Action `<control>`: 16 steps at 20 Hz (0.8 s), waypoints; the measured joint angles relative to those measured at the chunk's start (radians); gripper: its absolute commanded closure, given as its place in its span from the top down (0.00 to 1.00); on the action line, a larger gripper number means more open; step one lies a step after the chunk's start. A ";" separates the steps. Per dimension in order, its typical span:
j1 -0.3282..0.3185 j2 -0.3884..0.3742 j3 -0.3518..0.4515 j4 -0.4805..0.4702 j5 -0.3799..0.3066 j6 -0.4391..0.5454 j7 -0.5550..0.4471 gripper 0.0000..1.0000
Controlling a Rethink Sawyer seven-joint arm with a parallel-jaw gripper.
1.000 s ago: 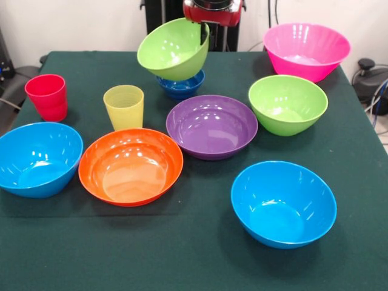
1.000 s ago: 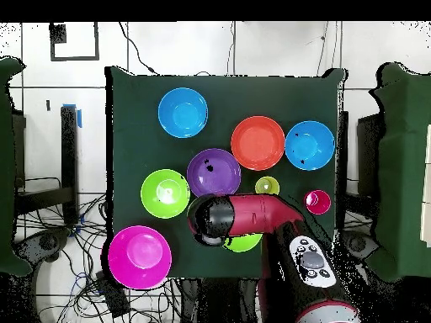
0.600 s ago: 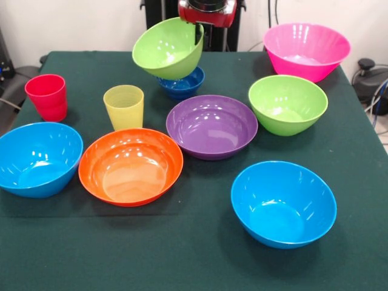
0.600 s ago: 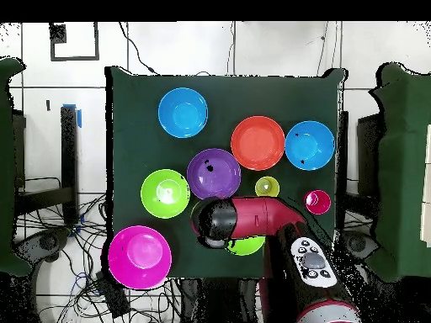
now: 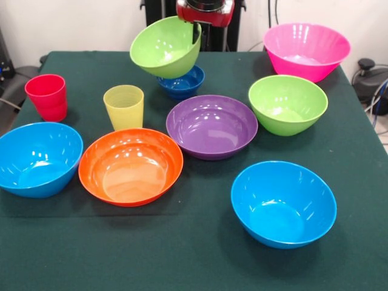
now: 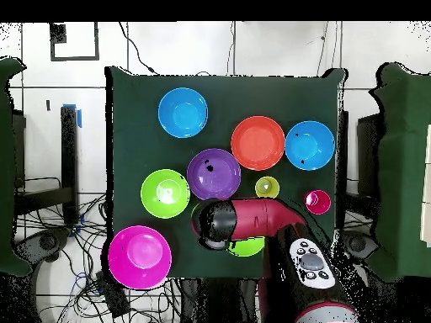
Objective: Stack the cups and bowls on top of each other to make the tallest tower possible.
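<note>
The gripper [image 5: 197, 24], at the end of the red and black arm [image 6: 252, 217], pinches the rim of a lime green bowl [image 5: 165, 47] and holds it lifted off the table [image 5: 182, 254], tilted with its mouth turned toward the front and left of the front view. Directly beneath the held bowl, partly hidden behind it, the small dark blue bowl [image 5: 185, 83] stands on the green cloth; whether the two touch cannot be told. In front of the gripper lies the purple bowl [image 5: 211, 126], and to its right the second lime green bowl [image 5: 287, 103]. Farther right and level with the gripper stands the big pink bowl [image 5: 306, 50] at the table's corner. To the left of the gripper and nearer the front stand the translucent yellow cup [image 5: 123, 107] and, farther left, the red cup [image 5: 46, 97], both upright and apart from each other. In front of the yellow cup sits the orange bowl [image 5: 130, 165], with one light blue bowl [image 5: 37, 159] just beside it on the left. The other light blue bowl [image 5: 283, 203] rests well apart, nearest the front on the right. In the overhead view the arm covers most of the held bowl, leaving only a green sliver [image 6: 247, 246] showing.
</note>
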 measured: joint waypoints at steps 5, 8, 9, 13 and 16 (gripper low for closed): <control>0.011 0.000 -0.010 0.000 0.000 -0.004 0.000 0.00; 0.020 0.000 -0.020 0.000 0.000 -0.018 0.000 0.00; 0.021 0.001 -0.021 0.000 0.000 -0.020 0.000 0.00; 0.029 0.010 -0.033 0.000 0.000 -0.045 0.000 0.00; 0.034 0.025 -0.041 0.000 0.000 -0.064 0.000 0.00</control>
